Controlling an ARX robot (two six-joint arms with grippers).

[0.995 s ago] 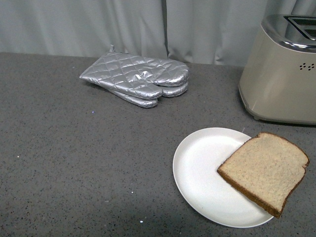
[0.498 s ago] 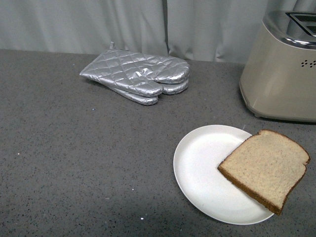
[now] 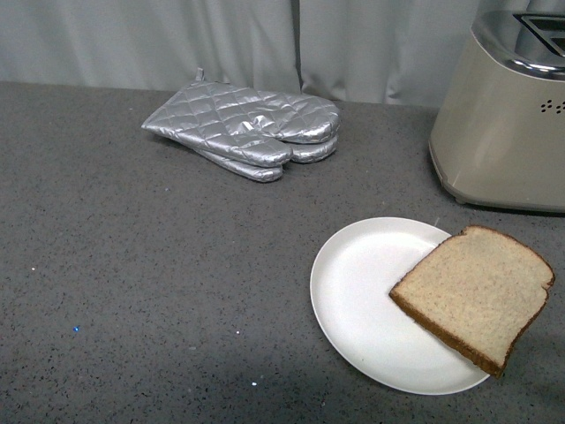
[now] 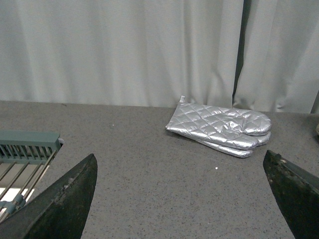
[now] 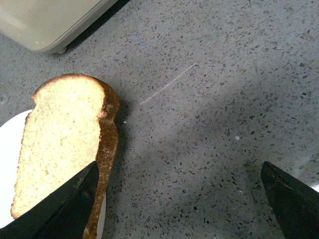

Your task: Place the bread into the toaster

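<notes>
One slice, the bread (image 3: 472,296), overhangs the plate (image 3: 353,283) rim, near the toaster (image 3: 499,124). Right gripper (image 5: 179,191) and left gripper (image 4: 179,191) are released, empty. We recommend pinching the overhanging crust with the right.

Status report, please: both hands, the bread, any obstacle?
Left hand open, empty. Right hand open, near the bread. Bread flat on the plate, overhanging its rim, not in the toaster. Oven mitts lie aside, not in the way.
</notes>
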